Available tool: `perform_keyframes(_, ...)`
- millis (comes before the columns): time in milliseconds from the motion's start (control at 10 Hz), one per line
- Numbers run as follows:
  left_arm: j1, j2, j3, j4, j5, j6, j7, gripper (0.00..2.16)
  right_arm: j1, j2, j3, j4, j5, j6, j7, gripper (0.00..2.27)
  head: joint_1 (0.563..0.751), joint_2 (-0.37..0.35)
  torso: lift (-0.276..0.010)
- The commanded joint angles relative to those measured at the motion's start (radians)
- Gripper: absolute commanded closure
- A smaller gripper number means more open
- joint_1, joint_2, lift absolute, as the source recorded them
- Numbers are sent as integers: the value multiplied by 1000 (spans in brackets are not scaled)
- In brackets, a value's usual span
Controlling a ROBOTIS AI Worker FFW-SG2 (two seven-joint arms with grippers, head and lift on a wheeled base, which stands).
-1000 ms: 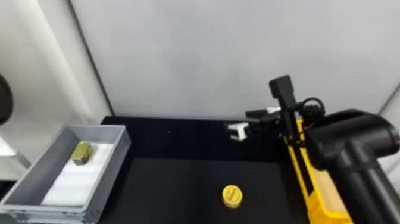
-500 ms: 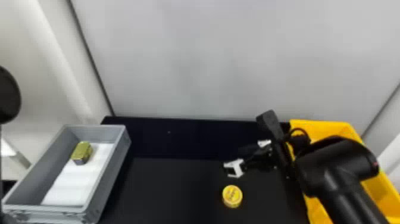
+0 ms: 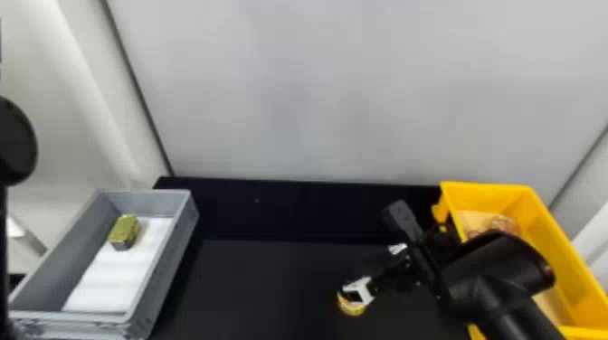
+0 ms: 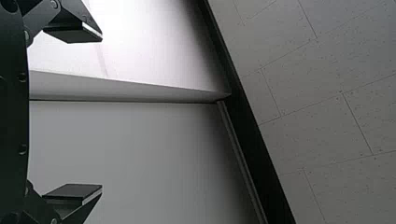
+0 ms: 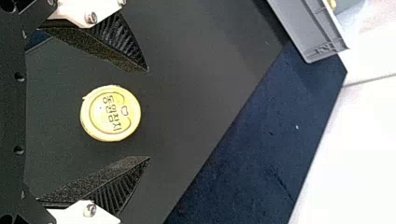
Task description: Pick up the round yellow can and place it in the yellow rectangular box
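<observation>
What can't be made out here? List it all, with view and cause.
- Yellow box, head view: partly hidden behind the right arm.
- Reddish things in it, head view: blurred, partly covered by that arm.
- Round yellow can, head view: top partly hidden by the right tool.
- Grey box, head view: near end cut off by the bottom edge.
- Left arm, head view: cut off by the left edge.
</observation>
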Motion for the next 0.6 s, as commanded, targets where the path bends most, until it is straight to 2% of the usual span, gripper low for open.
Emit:
perform_keyframes(0,-3,-1,-5,3,0,-3,0,137,-24,2,39,86,13,-62,5,127,663,54,-10)
perform_keyframes(500,-1,-2,-8,3,0,-12,0,137,-53,8,83,187,19,-127,5,127,663,54,-10)
